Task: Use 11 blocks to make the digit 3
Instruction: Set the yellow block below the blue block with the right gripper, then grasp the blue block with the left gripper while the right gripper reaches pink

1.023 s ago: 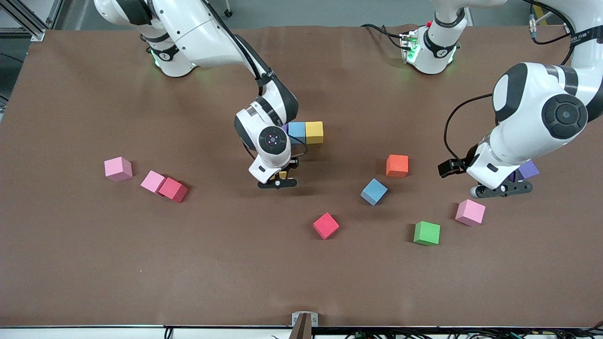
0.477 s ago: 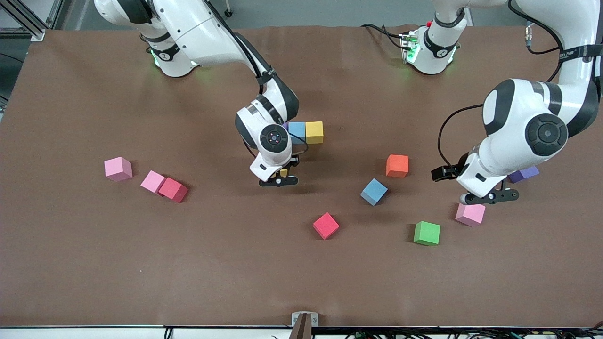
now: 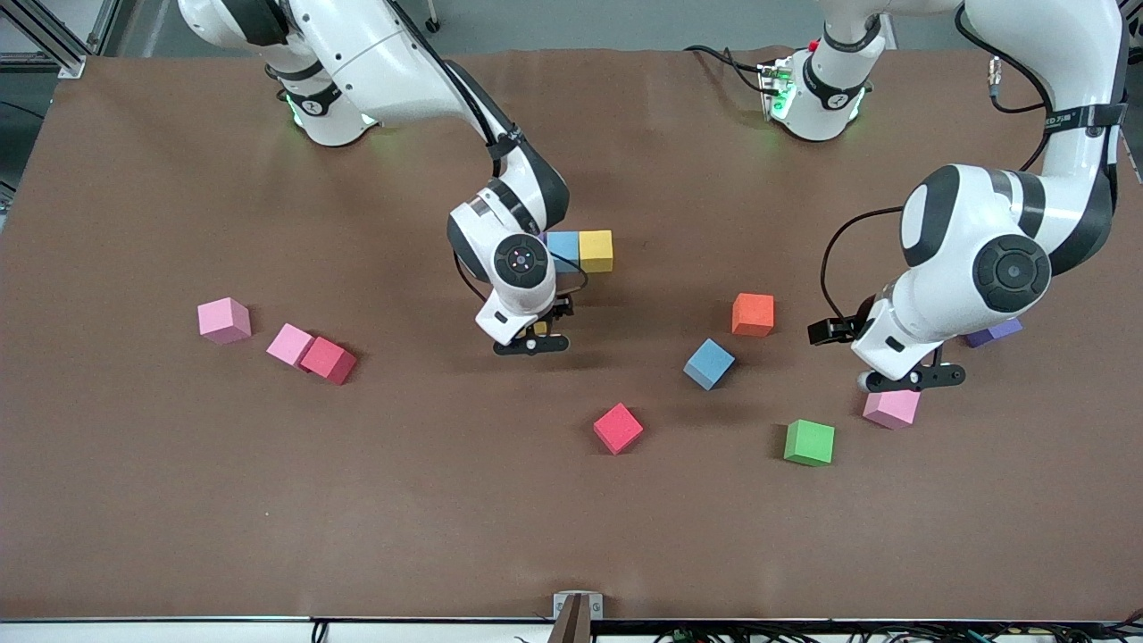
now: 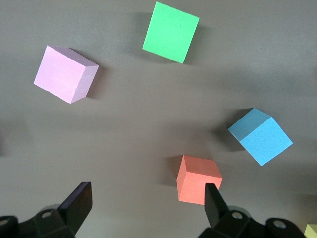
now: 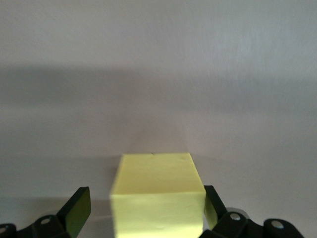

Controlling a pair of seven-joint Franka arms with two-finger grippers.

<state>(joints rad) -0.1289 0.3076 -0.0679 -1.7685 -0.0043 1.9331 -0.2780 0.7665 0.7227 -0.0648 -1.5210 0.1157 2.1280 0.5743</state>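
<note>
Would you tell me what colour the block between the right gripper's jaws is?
Yellow. The block sits between the right gripper jaws, clearest in the right wrist view.
</note>
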